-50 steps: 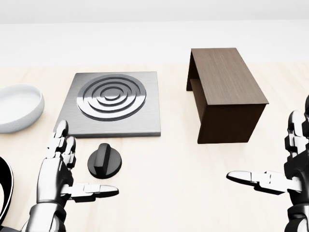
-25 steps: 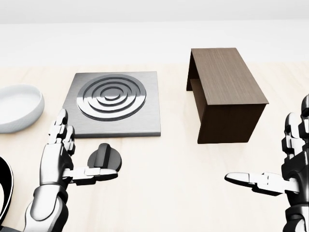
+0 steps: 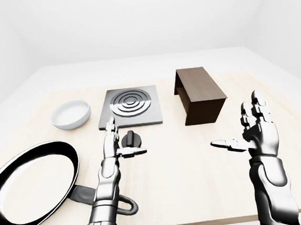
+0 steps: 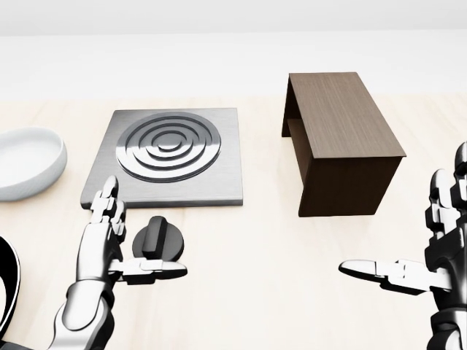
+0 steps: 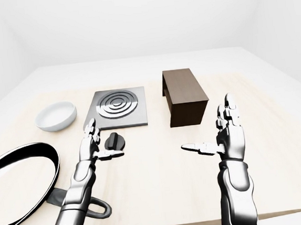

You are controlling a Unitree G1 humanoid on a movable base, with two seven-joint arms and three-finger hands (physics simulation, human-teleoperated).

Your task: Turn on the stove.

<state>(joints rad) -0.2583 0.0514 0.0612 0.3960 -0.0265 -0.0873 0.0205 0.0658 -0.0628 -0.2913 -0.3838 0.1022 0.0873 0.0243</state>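
The stove [image 4: 168, 157] is a square grey metal plate with concentric burner rings, upper left in the head view. Its round black knob [image 4: 158, 239] with a raised bar lies on the wooden table just below the plate. My left hand [image 4: 133, 242] is open at the knob's left side. The fingers [image 4: 108, 208] point up beside the knob and the thumb [image 4: 155, 272] stretches out just under it, neither closed round it. My right hand [image 4: 398, 227] hovers open at the far right, thumb pointing left, holding nothing.
A dark brown wooden box [image 4: 339, 142] stands right of the stove. A white bowl [image 4: 25, 160] sits left of it. A large black frying pan [image 3: 30, 186] lies at the lower left, its handle [image 3: 108, 199] under my left forearm.
My left hand has shifted right towards the knob, fingers now close beside it and thumb beneath it. The right hand has barely moved. The knob looks unturned.
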